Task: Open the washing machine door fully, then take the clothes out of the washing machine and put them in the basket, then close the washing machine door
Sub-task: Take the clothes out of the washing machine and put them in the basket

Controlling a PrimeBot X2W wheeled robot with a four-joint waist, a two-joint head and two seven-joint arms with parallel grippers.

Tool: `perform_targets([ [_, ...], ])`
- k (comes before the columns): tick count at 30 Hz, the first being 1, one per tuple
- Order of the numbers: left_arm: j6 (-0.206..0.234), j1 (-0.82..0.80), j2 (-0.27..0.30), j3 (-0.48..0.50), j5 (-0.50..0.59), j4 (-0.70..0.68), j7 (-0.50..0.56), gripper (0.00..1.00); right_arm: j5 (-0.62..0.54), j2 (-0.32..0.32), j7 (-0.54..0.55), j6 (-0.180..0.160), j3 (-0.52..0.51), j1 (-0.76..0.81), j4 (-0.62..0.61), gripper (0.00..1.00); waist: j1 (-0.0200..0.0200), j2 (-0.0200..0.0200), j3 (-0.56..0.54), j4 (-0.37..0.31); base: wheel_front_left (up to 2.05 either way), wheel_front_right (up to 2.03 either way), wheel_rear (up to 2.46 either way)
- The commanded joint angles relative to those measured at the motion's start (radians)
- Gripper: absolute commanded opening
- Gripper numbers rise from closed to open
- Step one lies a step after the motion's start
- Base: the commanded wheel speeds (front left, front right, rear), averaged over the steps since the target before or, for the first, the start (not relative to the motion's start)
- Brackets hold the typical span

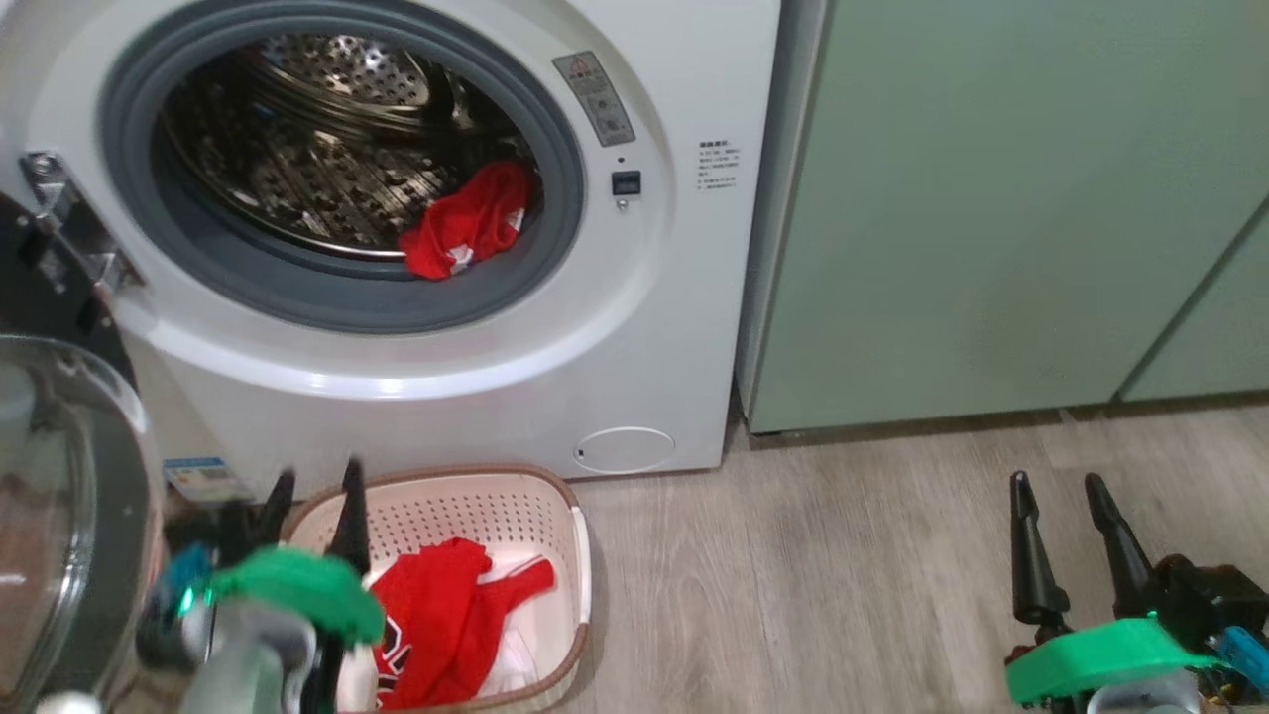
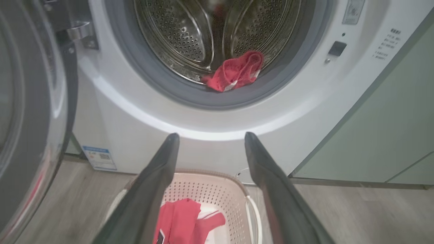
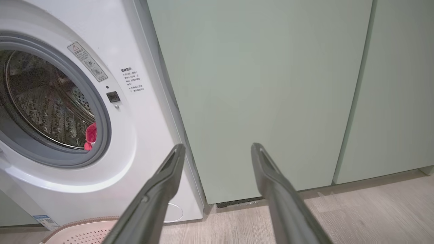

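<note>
Wooden floor [image 1: 843, 575] bears the basket [image 1: 476, 511] holding red clothes [image 1: 436, 615].

place: home laundry corner | signs: washing machine [image 1: 644, 327], basket [image 1: 466, 511] (cream) — green cabinets [image 1: 991, 198]

Left gripper [image 1: 317, 476]: positioned at the lower left of the head view, blurred, pointing up, jaws apart with nothing between them. Left wrist collar [image 1: 297, 590]: green. In the left wrist view, its dark fingers [image 2: 152, 189] rise spread from the bottom edge.

Right gripper [image 1: 1057, 483]: positioned at the lower right, sharp, upright, jaws apart and empty. Right wrist collar [image 1: 1100, 664]: green. In the right wrist view, this gripper's two prongs [image 3: 281, 203] are spread likewise.
</note>
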Motion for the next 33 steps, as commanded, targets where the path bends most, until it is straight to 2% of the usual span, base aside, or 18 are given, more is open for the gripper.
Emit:
perform_targets([
  [1,-0.006,-0.090,0.027,0.011,-0.021,-0.022,0.022,1.00,0.002,-0.011,-0.006,-0.001,0.025,-0.032,-0.028,1.00,0.0000,-0.0001,0.022,-0.019,0.00,0.00,0.00],
  [10,-0.006,-0.387,0.101,-0.082,-0.142,0.058,0.278,1.00,0.006,-0.007,-0.006,-0.001,0.020,-0.091,-0.034,1.00,0.0000,-0.0001,0.170,-0.096,0.00,0.00,0.00],
  [18,-0.006,-0.692,0.195,-0.110,-0.164,0.231,0.459,1.00,0.013,0.007,-0.006,-0.001,0.035,-0.183,-0.049,1.00,0.0000,-0.0001,0.334,-0.167,0.00,0.00,0.00],
  [23,-0.004,-0.829,0.231,-0.106,-0.169,0.334,0.495,1.00,0.015,0.012,-0.006,-0.001,0.035,-0.217,-0.056,1.00,0.0000,-0.0001,0.402,-0.196,0.00,0.00,0.00],
  [33,0.062,-1.105,0.248,-0.134,-0.136,0.496,0.484,1.00,0.028,0.015,-0.006,-0.001,0.047,-0.280,-0.069,1.00,0.0000,-0.0001,0.525,-0.235,0.00,0.00,0.00],
])
